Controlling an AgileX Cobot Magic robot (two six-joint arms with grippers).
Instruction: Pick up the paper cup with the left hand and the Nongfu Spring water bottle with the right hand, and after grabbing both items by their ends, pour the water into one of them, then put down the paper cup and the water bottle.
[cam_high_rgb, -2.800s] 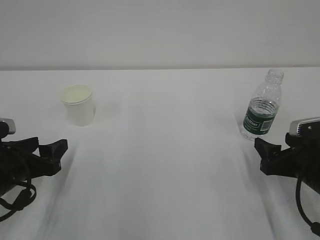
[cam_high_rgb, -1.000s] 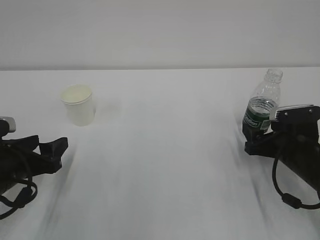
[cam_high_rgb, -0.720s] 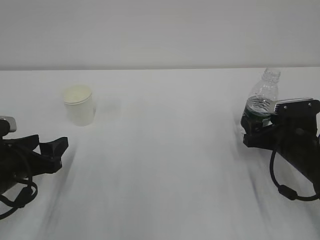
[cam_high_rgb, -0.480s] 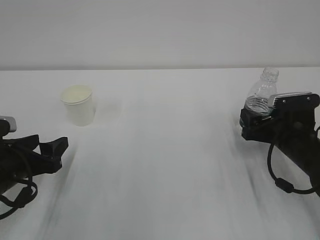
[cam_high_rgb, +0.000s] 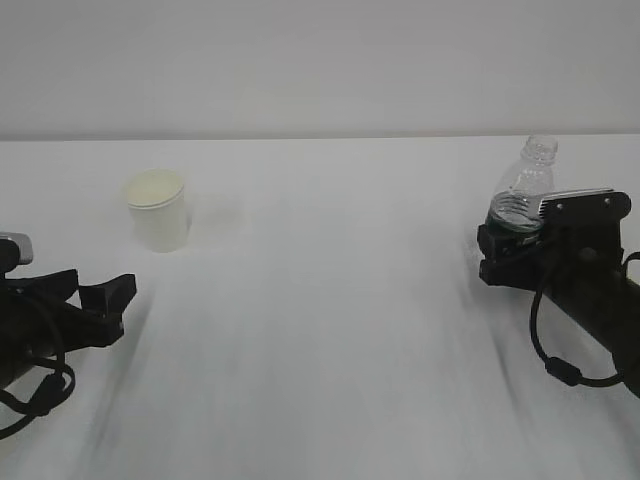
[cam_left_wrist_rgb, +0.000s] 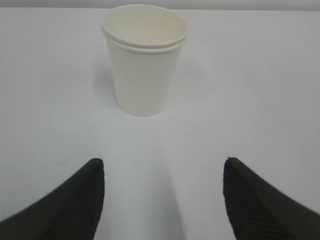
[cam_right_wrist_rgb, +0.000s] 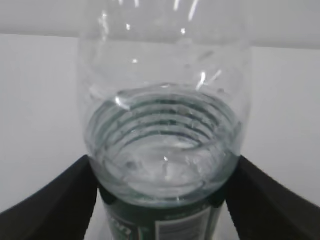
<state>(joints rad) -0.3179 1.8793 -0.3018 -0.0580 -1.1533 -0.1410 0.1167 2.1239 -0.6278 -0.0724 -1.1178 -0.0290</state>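
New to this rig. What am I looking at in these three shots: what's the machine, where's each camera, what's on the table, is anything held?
It is a two-armed robot at a white table. The wide picture looks across the table from the front. The other two come from cameras on each wrist, looking out past the black fingers.

The left gripper is open, with the empty paper cup standing ahead of it, untouched.

The right gripper has one finger on each side of the uncapped water bottle, at the green label. Whether it is actually squeezing the bottle yet cannot be told. The water fills only the lower part. In the front view the bottle stands upright.
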